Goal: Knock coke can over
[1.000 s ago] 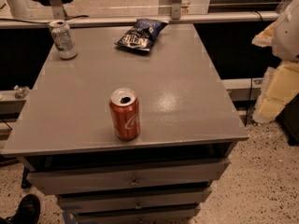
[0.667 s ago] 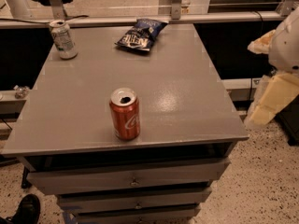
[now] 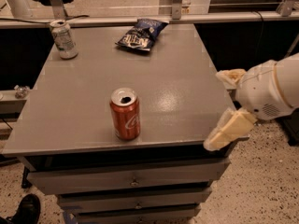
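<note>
The coke can [image 3: 125,114] is red-orange with a silver top. It stands upright near the front edge of the grey table [image 3: 84,92], left of centre. My gripper [image 3: 215,110] is at the table's right front corner, well to the right of the can and apart from it. Its two cream fingers [image 3: 229,130] are spread apart with nothing between them.
A silver-white can with green markings [image 3: 63,39] stands at the table's back left corner. A dark chip bag [image 3: 140,34] lies at the back centre. Drawers [image 3: 133,181] sit below the tabletop. A shoe [image 3: 25,210] is on the floor at lower left.
My gripper has moved left and further into view, from beyond the table's right side to its right front corner. The coke can has not moved.
</note>
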`<state>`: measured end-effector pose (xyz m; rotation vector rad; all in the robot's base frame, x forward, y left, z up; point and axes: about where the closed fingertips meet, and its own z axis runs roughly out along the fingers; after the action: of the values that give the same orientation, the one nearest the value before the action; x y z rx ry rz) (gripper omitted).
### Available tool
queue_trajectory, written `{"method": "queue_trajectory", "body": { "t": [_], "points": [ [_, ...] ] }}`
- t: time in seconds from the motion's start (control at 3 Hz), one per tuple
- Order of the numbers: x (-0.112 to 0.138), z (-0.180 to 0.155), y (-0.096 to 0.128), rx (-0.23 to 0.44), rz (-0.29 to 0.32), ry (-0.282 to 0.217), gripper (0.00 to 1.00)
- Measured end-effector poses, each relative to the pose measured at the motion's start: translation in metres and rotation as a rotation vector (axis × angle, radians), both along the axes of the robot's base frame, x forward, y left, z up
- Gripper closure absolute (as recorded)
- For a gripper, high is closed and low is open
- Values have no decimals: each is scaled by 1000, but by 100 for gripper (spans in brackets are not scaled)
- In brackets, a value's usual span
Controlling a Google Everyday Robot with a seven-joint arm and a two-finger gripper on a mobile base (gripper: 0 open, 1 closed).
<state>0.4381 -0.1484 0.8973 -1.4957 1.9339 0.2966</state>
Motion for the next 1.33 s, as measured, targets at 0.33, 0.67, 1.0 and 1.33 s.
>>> {"method": "queue_trajectory", "body": {
  "t": [0.33,0.67,1.0,1.33],
  "points": [
    [14,-14,47,203,40,-26,0],
    [25,-15,93,405,60,-25,0],
    [28,-5,136,579,82,-10,0],
    [20,-3,173,692,119,8,0]
  ]
}}
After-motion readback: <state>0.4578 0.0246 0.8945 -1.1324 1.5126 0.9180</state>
